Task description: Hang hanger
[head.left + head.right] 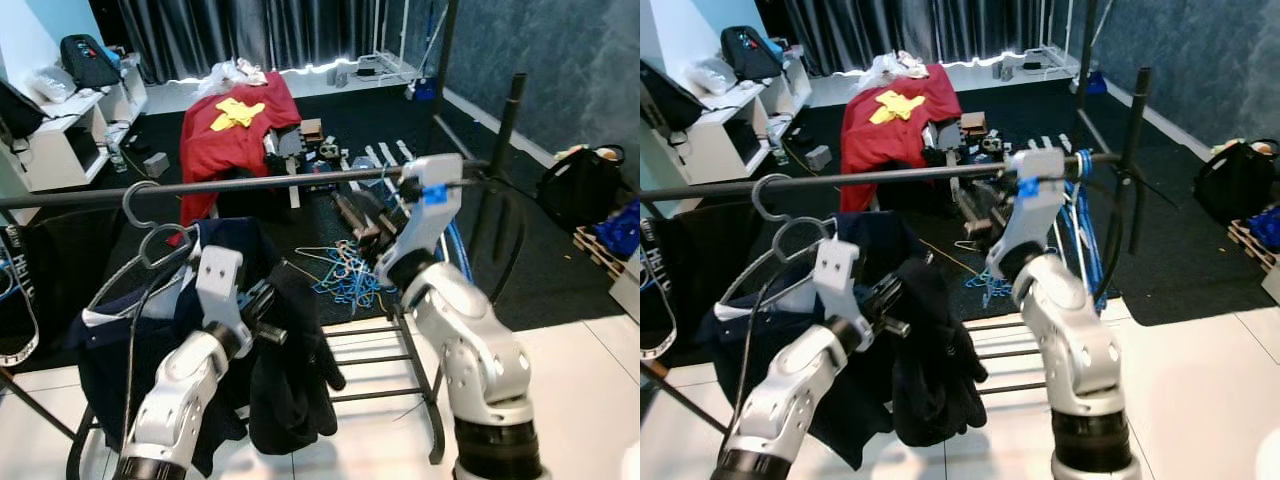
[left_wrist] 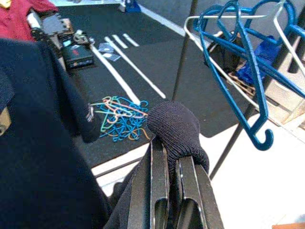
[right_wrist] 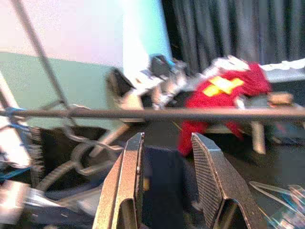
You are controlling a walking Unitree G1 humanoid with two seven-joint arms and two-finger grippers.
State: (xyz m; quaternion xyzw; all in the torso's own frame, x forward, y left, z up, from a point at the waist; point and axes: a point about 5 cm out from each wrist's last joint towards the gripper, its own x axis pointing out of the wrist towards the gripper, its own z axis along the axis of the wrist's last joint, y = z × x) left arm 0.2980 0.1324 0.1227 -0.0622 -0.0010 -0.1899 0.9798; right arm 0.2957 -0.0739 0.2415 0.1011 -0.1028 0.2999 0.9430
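A hanger (image 1: 150,240) hangs on the rail (image 1: 250,184), hangers (image 1: 345,272) on the floor behind.

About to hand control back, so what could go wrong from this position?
The left gripper is shut on dark fabric, not the hanger; pulling away may drag the dark garment off, or unhook the hanger from the rail. The right gripper, jaws open, is close to the rail and could knock it.

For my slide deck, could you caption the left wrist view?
Left end effector pinching dark knit fabric, blue hangers hanging beyond.
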